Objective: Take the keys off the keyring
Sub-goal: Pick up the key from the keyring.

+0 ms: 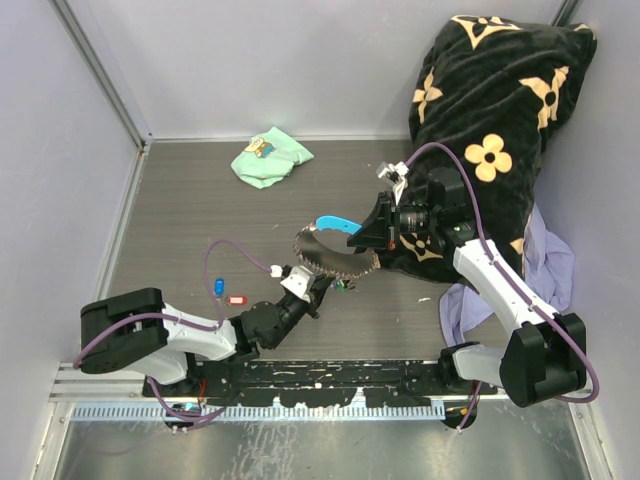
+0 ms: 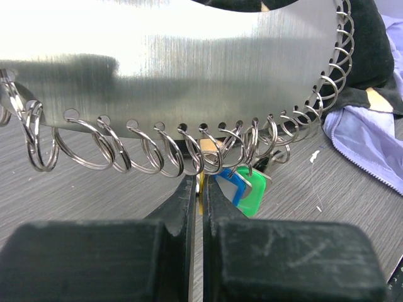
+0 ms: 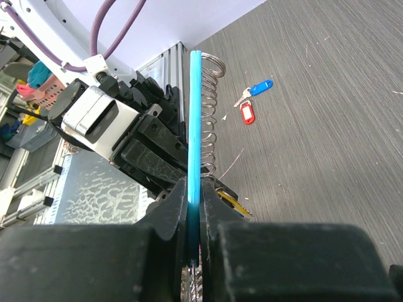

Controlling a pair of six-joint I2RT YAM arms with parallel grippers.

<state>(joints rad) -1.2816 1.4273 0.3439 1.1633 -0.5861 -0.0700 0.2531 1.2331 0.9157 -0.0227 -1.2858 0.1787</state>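
The keyring (image 1: 335,255) is a shiny metal plate (image 2: 189,63) edged with several split rings (image 2: 141,148) and carrying a sky-blue fob (image 1: 333,222). It is held up over the table. My right gripper (image 1: 358,232) (image 3: 194,185) is shut on the fob (image 3: 195,126), seen edge-on. A blue-tagged key (image 2: 228,184) and a green-tagged key (image 2: 254,194) hang from the rings. My left gripper (image 1: 320,284) (image 2: 200,189) is shut on a yellowish-tagged key (image 2: 200,181) under the rings. A blue key (image 1: 219,288) and a red key (image 1: 237,299) lie loose on the table.
A mint-green cloth (image 1: 270,157) lies at the back. A black blanket with cream flowers (image 1: 500,120) fills the back right, with a lavender cloth (image 1: 545,265) beneath it. The loose blue key (image 3: 259,87) and red key (image 3: 247,114) lie just behind the left arm.
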